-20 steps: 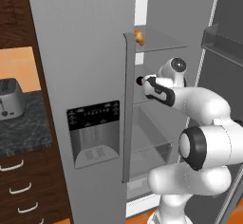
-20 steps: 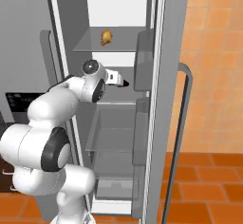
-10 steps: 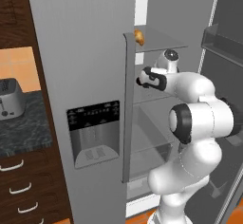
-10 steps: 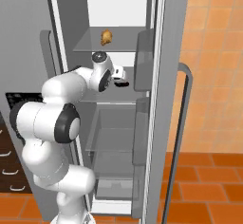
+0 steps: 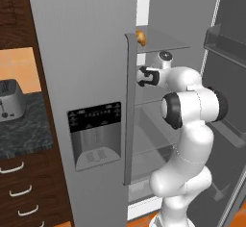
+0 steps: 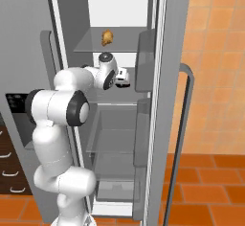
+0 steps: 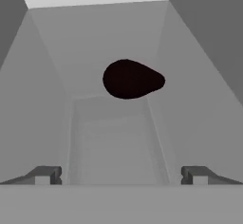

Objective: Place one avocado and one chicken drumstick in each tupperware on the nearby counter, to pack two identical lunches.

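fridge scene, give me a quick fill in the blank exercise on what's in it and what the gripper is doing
1. The gripper reaches into the fridge with its jaws ____.
2. In the hand view, the dark avocado lies ____ the two fingertips, not between them.
3. The chicken drumstick sits on the shelf ____ the gripper.
4. On the counter left of the fridge stands a ____.

Missing words: open; ahead of; above; toaster

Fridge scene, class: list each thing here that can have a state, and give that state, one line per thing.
Fridge door: swung open.
Tool: open, holding nothing, inside the fridge.
Avocado: lying on a shelf ahead of the tool, untouched.
Chicken drumstick: lying on the upper shelf.
Drawers: shut.
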Available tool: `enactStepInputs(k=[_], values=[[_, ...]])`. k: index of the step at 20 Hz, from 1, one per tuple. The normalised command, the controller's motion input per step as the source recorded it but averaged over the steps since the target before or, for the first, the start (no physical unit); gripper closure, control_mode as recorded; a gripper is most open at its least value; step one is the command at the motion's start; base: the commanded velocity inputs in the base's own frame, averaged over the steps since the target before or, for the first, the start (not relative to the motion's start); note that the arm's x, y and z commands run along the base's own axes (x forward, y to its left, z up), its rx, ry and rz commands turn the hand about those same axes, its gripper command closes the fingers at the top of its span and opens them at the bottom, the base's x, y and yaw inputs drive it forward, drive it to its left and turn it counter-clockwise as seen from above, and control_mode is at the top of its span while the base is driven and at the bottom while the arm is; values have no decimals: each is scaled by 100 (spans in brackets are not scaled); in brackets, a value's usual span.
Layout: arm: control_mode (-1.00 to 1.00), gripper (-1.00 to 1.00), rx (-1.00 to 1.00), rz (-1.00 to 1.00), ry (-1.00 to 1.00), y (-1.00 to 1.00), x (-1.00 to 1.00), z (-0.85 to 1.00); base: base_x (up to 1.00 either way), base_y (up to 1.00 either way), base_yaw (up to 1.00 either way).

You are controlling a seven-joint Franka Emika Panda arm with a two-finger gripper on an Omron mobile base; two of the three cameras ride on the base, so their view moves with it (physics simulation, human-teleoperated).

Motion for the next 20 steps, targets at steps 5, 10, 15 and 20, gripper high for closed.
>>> enactStepInputs(k=[5,10,15,20], values=[[-100,-100,8,-1,0,0,56,-12,0,0,0],[-100,-100,9,-5,0,0,60,-1,0,0,0],[-100,-100,9,-4,0,-1,24,-30,0,0,0],[-100,-100,9,-8,0,-2,23,-43,0,0,0]])
